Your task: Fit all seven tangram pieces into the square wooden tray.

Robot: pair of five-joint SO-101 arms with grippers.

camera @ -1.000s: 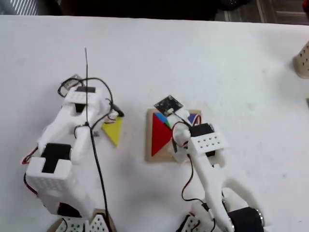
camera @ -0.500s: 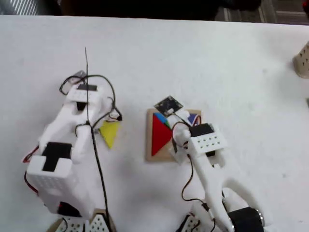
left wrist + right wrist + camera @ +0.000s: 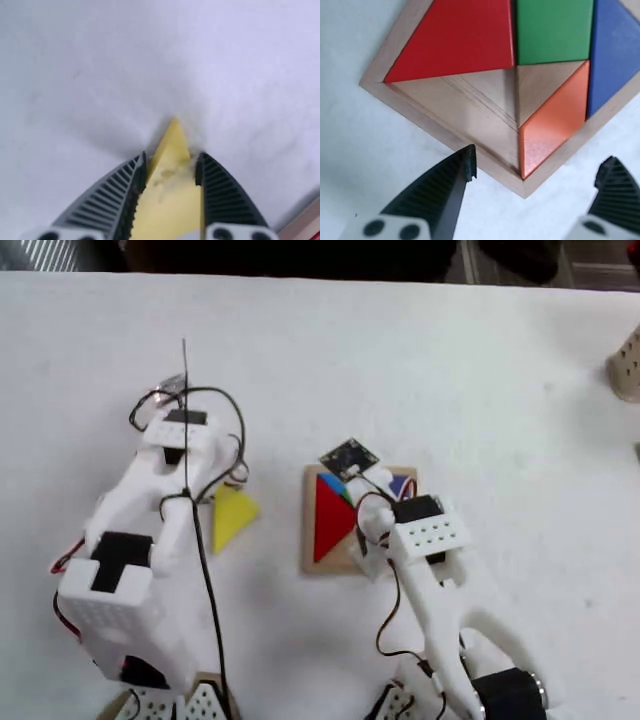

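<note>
Robotics lab, white worktable (image 3: 450, 370)

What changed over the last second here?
The left gripper, shut on the yellow triangle, slid and turned it slightly on the table, a corner now pointing toward the tray. The right gripper stayed open over the tray; the pieces in it did not move.

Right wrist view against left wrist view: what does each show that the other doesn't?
Right wrist: the wooden tray holding a red triangle, green piece, blue piece and orange piece, one gap bare, right claw open over its corner. Left wrist: the yellow triangle gripped in the left claw. Both: the white table; a sliver at the left view's edge may be the tray.
</note>
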